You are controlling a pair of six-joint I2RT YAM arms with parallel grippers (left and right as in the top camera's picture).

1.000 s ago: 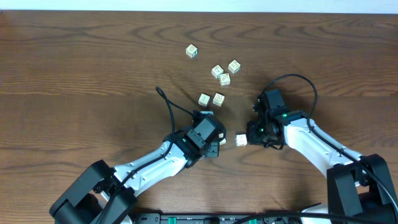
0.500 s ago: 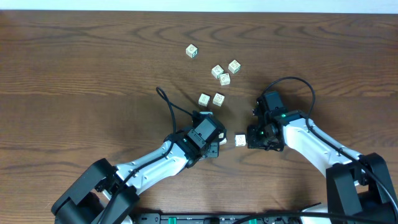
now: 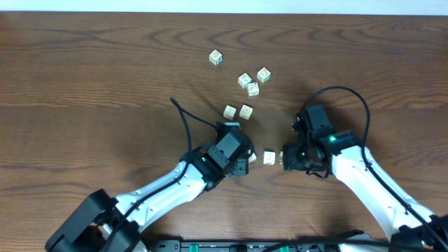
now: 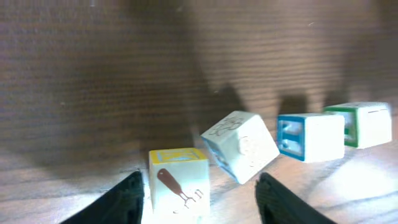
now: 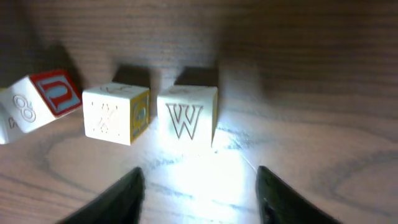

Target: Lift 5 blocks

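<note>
1 table (image 3: 98, 63), dark brown wood grain, flat. 2 arms, white shells w/ black joints: left arm (image 3: 164, 187), right arm (image 3: 367, 175). On left gripper (image 4: 199, 186) jaws well apart, gripping nothing; yellow-topped block (image 4: 179, 183) sits on table betw. its fingers. On right gripper (image 5: 198, 183) jaws wide, empty; W block (image 5: 186, 118) just ahead. Overhead: at least 9 blocks (image 3: 246, 110), cream cubes w/ printed faces. 6 loosely clustered upper centre, at least 3 betw. grippers, some partly hidden.
</note>
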